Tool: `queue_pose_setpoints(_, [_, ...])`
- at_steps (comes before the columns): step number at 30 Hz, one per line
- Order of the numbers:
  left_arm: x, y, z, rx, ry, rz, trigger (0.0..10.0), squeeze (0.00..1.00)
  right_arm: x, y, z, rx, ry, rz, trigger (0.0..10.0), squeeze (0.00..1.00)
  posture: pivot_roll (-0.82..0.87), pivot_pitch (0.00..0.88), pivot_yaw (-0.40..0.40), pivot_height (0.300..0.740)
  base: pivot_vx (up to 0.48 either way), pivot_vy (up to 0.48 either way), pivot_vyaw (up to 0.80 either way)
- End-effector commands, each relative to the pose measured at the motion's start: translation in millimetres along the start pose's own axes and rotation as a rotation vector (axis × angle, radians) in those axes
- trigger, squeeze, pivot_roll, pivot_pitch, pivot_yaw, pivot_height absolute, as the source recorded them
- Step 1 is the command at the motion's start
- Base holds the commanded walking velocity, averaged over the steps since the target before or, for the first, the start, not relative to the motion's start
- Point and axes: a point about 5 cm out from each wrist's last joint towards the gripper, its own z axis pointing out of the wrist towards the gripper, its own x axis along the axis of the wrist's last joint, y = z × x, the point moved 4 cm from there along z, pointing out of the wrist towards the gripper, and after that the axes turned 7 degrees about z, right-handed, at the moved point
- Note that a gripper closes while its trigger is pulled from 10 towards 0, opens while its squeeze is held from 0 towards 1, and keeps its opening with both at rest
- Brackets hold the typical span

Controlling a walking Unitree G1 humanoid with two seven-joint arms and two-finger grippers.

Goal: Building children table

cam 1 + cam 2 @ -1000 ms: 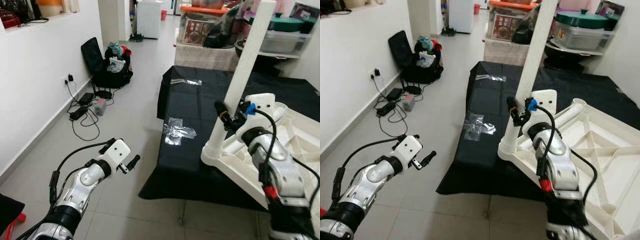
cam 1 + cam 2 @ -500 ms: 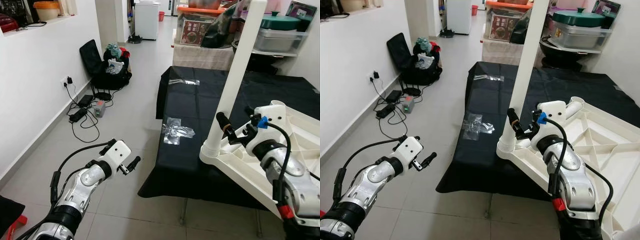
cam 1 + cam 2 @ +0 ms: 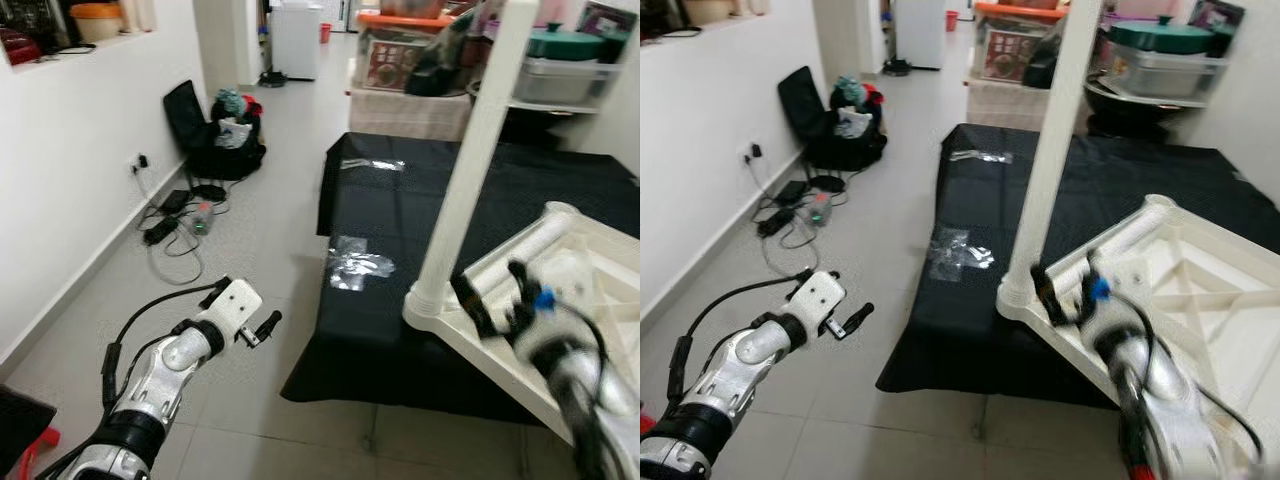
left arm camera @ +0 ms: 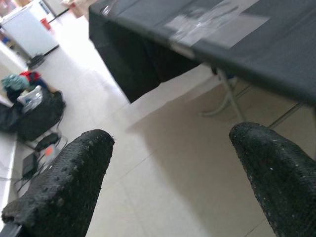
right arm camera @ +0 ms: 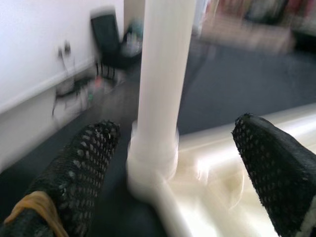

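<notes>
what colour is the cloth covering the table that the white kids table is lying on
Black. The cloth shows best in the right eye view, draped over the edge beneath the white upturned table.

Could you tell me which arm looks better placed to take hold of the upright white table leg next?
Probably the right. The right gripper is open, facing the leg near its base, while the left gripper hangs over the floor, away from the table.

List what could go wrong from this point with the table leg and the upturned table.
1. The tall white plastic leg stands in the corner socket of the upturned white plastic tabletop, and the right gripper, open, is off it; if the leg is not fully seated, it may lean or drop out.
2. That corner sits near the edge of the black-covered table, so a nudge could tip the tabletop toward the floor.
3. The left gripper hangs open over the floor, giving no support.
</notes>
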Motion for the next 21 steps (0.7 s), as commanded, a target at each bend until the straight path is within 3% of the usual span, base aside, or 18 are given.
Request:
queue_pose_setpoints(1, [-1.8,0.5,0.2,-0.002,-0.008,-0.016,10.0,0.00,6.6,-2.2,-2.4,0.043,0.005,-0.017,10.0,1.00,-0.01,0.000,-0.033,0.740,0.000,0.000,0.00])
queue_pose_setpoints(3, [-1.8,0.5,0.2,-0.002,-0.008,-0.016,10.0,0.00,6.6,-2.2,-2.4,0.043,0.005,-0.017,10.0,1.00,-0.01,0.000,-0.033,0.740,0.000,0.000,0.00])
queue_pose_setpoints(4, [-1.6,1.8,0.9,-0.003,-0.007,-0.022,10.0,0.00,9.0,-11.0,-13.9,0.192,-0.029,-0.017,10.0,1.00,-0.02,0.000,-0.031,0.740,0.000,0.000,0.00])
queue_pose_setpoints(6, [-1.5,3.5,1.4,-0.004,-0.007,-0.026,10.0,0.00,4.6,-18.3,-24.4,0.301,-0.086,-0.032,10.0,1.00,-0.02,0.000,-0.032,0.740,0.000,0.000,0.00])
queue_pose_setpoints(12, [-2.0,5.0,1.2,-0.004,-0.008,-0.031,10.0,0.00,-9.5,-12.2,-33.2,0.322,-0.191,-0.055,10.0,1.00,-0.02,0.000,-0.038,0.740,0.000,0.000,0.00])
queue_pose_setpoints(16, [-3.1,5.7,0.7,-0.005,-0.010,-0.033,10.0,0.00,-23.4,-13.3,-47.5,0.417,-0.305,-0.065,10.0,1.00,-0.02,0.000,-0.040,0.740,0.000,0.000,0.00])
queue_pose_setpoints(19, [-2.5,4.9,1.3,-0.001,-0.010,-0.032,10.0,0.00,-48.5,17.9,-52.6,0.354,-0.499,-0.157,10.0,1.00,-0.02,0.000,-0.052,0.740,0.000,0.000,0.00])
queue_pose_setpoints(21, [-2.4,4.7,1.4,0.001,-0.009,-0.033,10.0,0.00,-51.8,23.8,-53.4,0.336,-0.529,-0.170,10.0,1.00,-0.02,0.000,-0.052,0.740,0.000,0.000,0.00])
